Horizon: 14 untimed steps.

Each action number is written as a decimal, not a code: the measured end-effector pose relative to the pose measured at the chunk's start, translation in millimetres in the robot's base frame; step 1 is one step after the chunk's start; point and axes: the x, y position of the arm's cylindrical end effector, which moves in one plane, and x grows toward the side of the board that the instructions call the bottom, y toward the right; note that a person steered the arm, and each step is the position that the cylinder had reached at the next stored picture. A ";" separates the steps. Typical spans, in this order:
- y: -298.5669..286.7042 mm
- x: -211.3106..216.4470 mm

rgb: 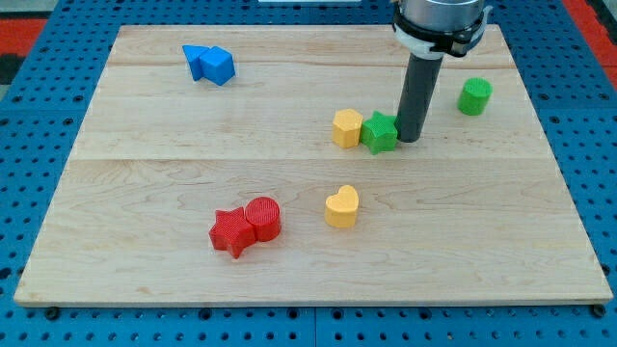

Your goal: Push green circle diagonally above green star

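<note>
The green circle (474, 95) stands near the view's upper right on the wooden board (174, 183). The green star (381, 132) lies left and below it, touching a yellow hexagon (348, 127) on its left. My tip (409, 138) rests on the board right against the green star's right side, between the star and the green circle, and well apart from the circle.
A blue pair of blocks (210, 64) sits at the upper left. A yellow heart (341, 206) lies below the middle. A red star (230, 232) and a red circle (262, 218) touch at the lower left middle.
</note>
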 end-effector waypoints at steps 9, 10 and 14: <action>105.1 -75.2; 120.7 -63.4; 58.7 -75.7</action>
